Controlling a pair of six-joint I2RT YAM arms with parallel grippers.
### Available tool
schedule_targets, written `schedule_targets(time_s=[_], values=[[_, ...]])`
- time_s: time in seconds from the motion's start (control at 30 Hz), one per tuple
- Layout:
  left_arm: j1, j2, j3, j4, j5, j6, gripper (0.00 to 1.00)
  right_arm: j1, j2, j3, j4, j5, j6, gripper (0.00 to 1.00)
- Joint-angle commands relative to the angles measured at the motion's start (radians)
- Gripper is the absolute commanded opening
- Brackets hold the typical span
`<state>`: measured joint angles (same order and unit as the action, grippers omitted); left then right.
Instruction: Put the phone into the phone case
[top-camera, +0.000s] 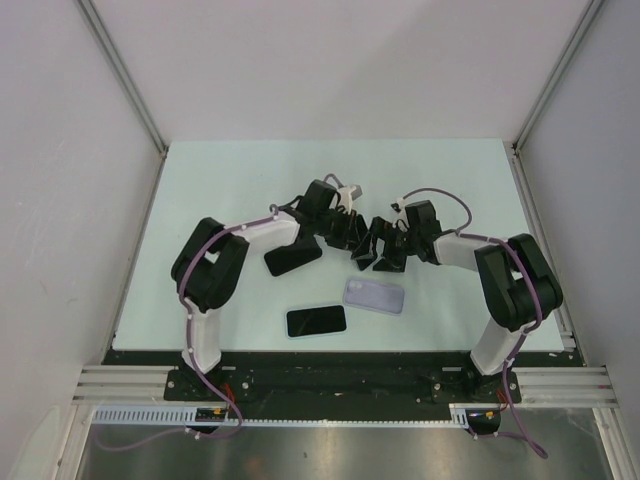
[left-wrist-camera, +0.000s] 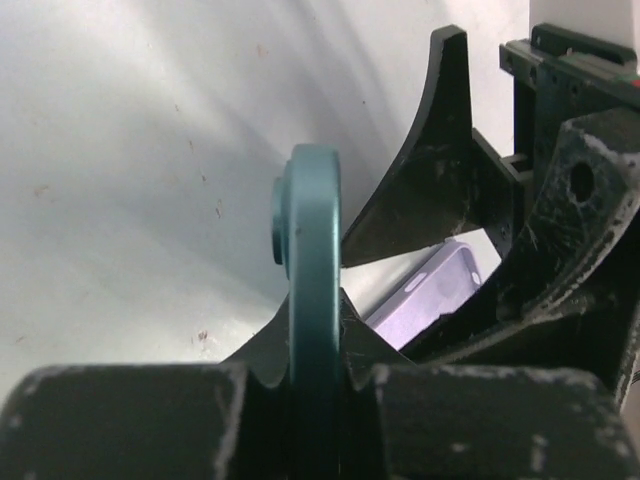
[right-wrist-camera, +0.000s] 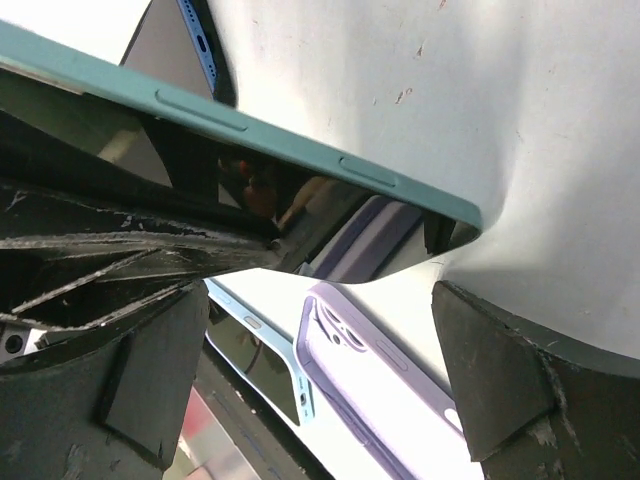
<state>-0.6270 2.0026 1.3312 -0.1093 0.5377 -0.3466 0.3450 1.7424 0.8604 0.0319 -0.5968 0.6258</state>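
Grey panels (top-camera: 330, 60) wall in a white worktop (top-camera: 250, 180), and seen from above both arms meet at the middle of the frame, so what they hold is hidden there. The left wrist camera shows it edge-on. A teal handset (left-wrist-camera: 315, 280) stands upright with a round camera ring on its left face, and the left claw (left-wrist-camera: 315, 372) is clamped on its lower end. I cannot tell whether it is a bare phone or one already in a cover. The right wrist camera shows its long side slanting across the upper frame, with two side buttons and a glossy dark screen. The right claw (right-wrist-camera: 320, 300) has its jaws wide apart below the handset. On the worktop, low in the overhead frame, a pale-blue phone (top-camera: 316, 321) lies screen up. A lilac case (top-camera: 374, 295) lies just beside it to the upper right, camera cut-out visible. A dark slab (top-camera: 293, 258) lies left of centre. No lettering can be read on any of them.
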Motion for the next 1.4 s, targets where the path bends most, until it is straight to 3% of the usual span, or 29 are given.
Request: schedule_targets(time_s=[0.0,0.3,0.43,0.57,0.73,0.87,1.0,1.23,1.37], values=[[-0.017,-0.114,-0.023,-0.024,-0.028,0.046,0.02,0.005,-0.024,-0.021,-0.059,0.100,-0.049,0.99],[-0.016,-0.353,-0.136,-0.018,-0.165,0.035,0.00,-0.006,-0.348,-0.079,-0.079,0.091,-0.029,1.00],[-0.017,-0.557,-0.219,-0.013,-0.200,0.009,0.00,-0.009,-0.526,-0.139,-0.043,0.058,0.020,1.00],[-0.016,-0.747,-0.309,0.016,-0.208,-0.044,0.00,-0.018,-0.651,-0.208,0.123,-0.070,0.101,1.00],[-0.019,-0.984,-0.519,0.143,-0.176,-0.161,0.00,0.044,-0.672,-0.277,0.345,-0.159,0.218,1.00],[-0.017,-1.209,-0.697,0.308,-0.208,-0.306,0.00,0.135,-0.685,-0.281,0.398,-0.136,0.218,1.00],[-0.017,-1.422,-0.819,0.362,-0.266,-0.414,0.00,0.224,-0.704,-0.281,0.459,-0.110,0.224,1.00],[-0.017,-1.564,-0.928,0.402,-0.315,-0.520,0.00,0.307,-0.684,-0.281,0.578,-0.063,0.259,1.00],[-0.017,-1.553,-0.928,0.415,-0.300,-0.525,0.00,0.327,-0.630,-0.281,0.674,-0.070,0.310,0.98]])
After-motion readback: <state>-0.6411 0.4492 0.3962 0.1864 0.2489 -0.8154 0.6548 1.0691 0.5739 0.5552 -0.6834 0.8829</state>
